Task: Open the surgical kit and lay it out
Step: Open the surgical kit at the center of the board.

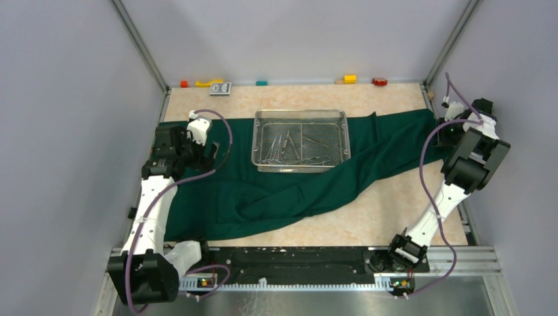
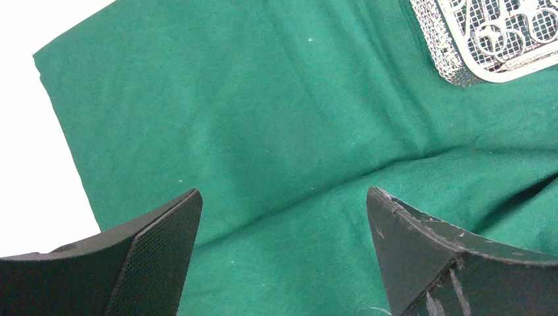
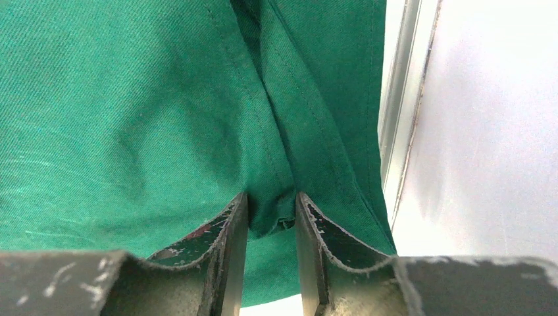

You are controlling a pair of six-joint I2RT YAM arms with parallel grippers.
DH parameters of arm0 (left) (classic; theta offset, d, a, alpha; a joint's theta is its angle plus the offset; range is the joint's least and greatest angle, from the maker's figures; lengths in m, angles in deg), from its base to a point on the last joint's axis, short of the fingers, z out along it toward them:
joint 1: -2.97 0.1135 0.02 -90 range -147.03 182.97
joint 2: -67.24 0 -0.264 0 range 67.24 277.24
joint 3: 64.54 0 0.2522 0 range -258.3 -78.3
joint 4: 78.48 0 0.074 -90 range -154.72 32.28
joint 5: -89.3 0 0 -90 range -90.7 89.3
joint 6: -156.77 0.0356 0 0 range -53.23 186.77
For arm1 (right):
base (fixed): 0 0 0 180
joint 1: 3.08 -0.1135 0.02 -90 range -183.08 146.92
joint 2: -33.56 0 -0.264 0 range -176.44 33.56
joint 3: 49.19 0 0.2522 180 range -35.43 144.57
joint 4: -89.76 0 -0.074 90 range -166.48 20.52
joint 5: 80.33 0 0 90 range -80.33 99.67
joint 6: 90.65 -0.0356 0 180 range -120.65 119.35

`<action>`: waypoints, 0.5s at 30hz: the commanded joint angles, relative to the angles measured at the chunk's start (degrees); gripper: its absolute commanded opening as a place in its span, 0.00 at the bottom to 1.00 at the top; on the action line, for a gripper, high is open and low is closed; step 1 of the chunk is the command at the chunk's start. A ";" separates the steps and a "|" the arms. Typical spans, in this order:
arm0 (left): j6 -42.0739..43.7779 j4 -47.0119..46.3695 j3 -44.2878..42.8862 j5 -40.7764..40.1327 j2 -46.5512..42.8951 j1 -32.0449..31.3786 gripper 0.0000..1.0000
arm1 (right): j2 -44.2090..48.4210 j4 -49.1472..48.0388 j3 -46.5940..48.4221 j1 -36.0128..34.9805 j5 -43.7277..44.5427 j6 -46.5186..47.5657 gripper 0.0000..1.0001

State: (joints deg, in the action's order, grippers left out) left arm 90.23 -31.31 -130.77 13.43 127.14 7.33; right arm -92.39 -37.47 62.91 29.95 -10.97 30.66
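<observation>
Your left fingers (image 2: 158, 257) are wide apart and holding nothing, hovering over the green cloth (image 1: 276, 197) near its left edge. Your right fingers (image 3: 227, 260) are narrow, closing around a seamed fold of the cloth at its far right end, close to the side rail. The cloth lies across the tabletop (image 1: 395, 204), rumpled on the near side, with its right part drawn into a strip. The mesh tray (image 1: 301, 166) sits on the cloth at centre-back, with the steel instruments (image 1: 289, 146) piled loosely inside it.
</observation>
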 commanded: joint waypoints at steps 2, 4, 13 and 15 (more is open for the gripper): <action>-0.70 -1.99 -1.86 0.89 -0.27 -0.23 0.99 | 2.54 2.71 1.65 -0.33 -3.18 0.39 0.30; -0.70 -2.02 -1.96 0.96 -0.22 -0.23 0.99 | 2.79 2.87 1.76 -0.29 -3.18 0.45 0.30; -0.55 -1.94 -1.77 1.02 0.00 -0.24 0.99 | 3.68 3.26 1.76 -0.36 -3.44 0.79 0.22; -0.57 -1.91 -1.77 1.15 0.11 -0.28 0.99 | 3.97 3.27 1.76 -0.43 -3.52 0.80 0.21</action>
State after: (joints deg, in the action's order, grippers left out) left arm 90.23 -31.31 -130.77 13.43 127.14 7.33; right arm -92.06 -36.62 62.94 29.93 -11.69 31.27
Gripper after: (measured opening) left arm 0.989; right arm 0.220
